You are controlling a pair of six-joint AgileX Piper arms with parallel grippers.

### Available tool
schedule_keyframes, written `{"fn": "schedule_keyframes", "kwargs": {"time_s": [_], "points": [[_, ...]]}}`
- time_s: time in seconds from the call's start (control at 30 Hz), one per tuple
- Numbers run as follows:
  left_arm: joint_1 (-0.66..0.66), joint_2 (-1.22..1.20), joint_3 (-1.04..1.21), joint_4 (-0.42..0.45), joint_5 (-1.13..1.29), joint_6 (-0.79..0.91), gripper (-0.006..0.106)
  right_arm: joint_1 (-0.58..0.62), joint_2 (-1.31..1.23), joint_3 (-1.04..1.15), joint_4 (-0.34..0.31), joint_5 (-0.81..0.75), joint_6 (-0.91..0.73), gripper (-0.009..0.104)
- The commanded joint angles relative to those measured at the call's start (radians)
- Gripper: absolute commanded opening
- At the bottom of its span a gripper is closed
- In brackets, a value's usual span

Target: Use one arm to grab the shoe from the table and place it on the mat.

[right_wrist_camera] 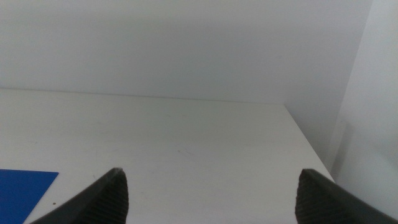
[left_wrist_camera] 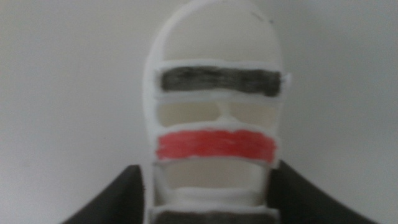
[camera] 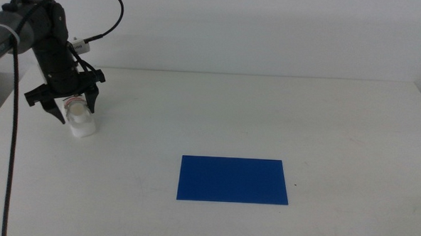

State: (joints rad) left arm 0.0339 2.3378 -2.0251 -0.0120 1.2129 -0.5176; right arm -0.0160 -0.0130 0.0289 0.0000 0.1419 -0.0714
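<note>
The left gripper (camera: 74, 106), two dark jaws on the dark grey and black robot arm (camera: 40, 36) that comes in from the left, is lowered over the small white sneaker (camera: 81, 119) at the far left of the worktop. In the left wrist view the jaws stand one on each side of the shoe's rear part, right against its sides; whether they actually press it cannot be told. That view alone shows the sneaker (left_wrist_camera: 214, 118) in detail: a rounded white toe, a black strap (left_wrist_camera: 219, 81) across the upper, a red strap (left_wrist_camera: 216, 145) behind it, and pale open gaps between the straps. The middle view shows only a white lump with a faint reddish trace under the gripper.

The flat, thin, deep blue rectangular mat (camera: 233, 180) lies well apart from the shoe, toward the near centre of the plain white worktop (camera: 267, 113), with nothing on it. A black cable (camera: 94, 13) loops above the arm.

The right gripper (right_wrist_camera: 211, 193) appears only in its own wrist view, jaws spread wide above bare worktop, with a corner of the blue mat (right_wrist_camera: 25, 193) beside one jaw.
</note>
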Motion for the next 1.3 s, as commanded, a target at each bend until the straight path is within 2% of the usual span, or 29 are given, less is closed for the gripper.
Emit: {"fn": "schedule_keyframes", "kwargs": {"time_s": [0.0,0.17,0.33,0.5,0.7,0.83,0.97,1.07,1.27], "points": [[-0.002,-0.070,-0.036,0.003,-0.012,-0.016,0.053,0.002,-0.019,-0.019,-0.009,-0.077,-0.005,0.094],[-0.002,-0.043,-0.036,0.001,0.008,-0.022,0.026,0.002,-0.019,-0.019,-0.009,-0.077,-0.005,0.094],[-0.002,-0.054,-0.036,-0.006,0.067,0.050,0.000,0.002,-0.019,-0.019,-0.009,-0.077,-0.005,0.094],[-0.019,-0.151,-0.027,-0.003,0.107,0.058,-0.002,0.002,-0.019,-0.019,-0.009,-0.077,-0.005,0.094],[-0.109,-0.350,0.107,0.107,0.107,-0.048,-0.002,0.002,-0.019,-0.019,-0.009,-0.077,-0.005,0.094],[-0.162,-0.470,0.228,0.093,0.107,-0.077,-0.002,0.002,-0.019,-0.019,-0.009,-0.077,-0.005,0.094],[-0.240,-0.568,0.327,0.094,0.107,-0.212,-0.002,0.002,-0.019,-0.019,-0.009,-0.077,-0.005,0.094],[-0.312,-0.581,0.342,0.091,0.107,-0.261,-0.002,0.002,-0.019,-0.019,-0.009,-0.077,-0.005,0.094],[-0.443,-0.532,0.307,0.024,0.106,-0.303,-0.002,0.002,-0.019,-0.019,-0.009,-0.077,-0.005,0.094]]}}
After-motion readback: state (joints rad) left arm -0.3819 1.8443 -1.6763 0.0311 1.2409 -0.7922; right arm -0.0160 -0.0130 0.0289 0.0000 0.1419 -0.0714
